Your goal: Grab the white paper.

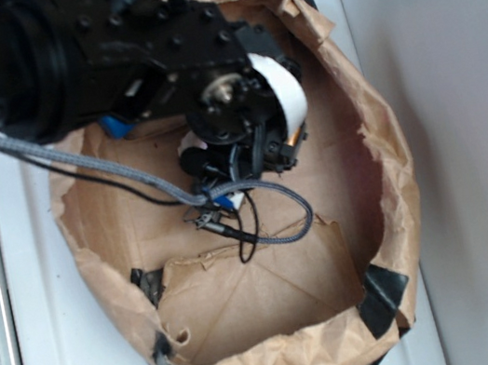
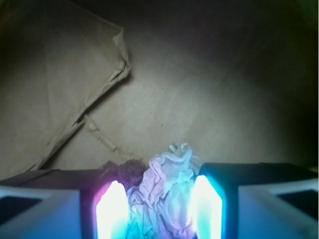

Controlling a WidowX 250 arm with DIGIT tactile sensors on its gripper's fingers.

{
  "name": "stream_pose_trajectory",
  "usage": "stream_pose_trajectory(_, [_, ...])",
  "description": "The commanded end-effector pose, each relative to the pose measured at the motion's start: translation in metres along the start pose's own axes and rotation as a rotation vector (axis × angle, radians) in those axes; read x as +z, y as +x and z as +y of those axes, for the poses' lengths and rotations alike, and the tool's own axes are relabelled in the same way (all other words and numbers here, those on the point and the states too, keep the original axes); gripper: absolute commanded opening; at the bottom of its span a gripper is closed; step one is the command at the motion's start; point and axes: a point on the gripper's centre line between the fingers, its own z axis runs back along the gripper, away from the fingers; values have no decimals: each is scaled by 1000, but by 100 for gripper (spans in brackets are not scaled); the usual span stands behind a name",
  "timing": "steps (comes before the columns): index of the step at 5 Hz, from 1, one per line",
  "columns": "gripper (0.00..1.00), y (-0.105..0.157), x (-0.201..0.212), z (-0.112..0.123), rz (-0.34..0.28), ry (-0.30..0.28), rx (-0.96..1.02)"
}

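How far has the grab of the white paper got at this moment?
Done: the gripper has reached into the paper bag, with the white paper between its fingers. In hand: the fingers press both sides of the paper, so the grasp looks closed. Left: lifting it, which cannot be confirmed yet.

White paper (image 2: 162,194) sits between claw (image 2: 158,209) fingers.

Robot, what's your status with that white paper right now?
Gripper down inside the bag. Paper sits between the jaws, both touching it. Nothing in the way.
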Motion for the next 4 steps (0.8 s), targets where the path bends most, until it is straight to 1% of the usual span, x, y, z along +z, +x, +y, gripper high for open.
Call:
stream_pose_trajectory(1, [0,-6,97,-2,-237,-28,40])
stream_pose_trajectory(2, [0,-12,106,0,-257,-27,53])
stream_pose_trajectory(3, [0,-13,106,-1,-246,-30,46])
stream_pose_trajectory(4, [0,-14,105,-1,-248,-39,40])
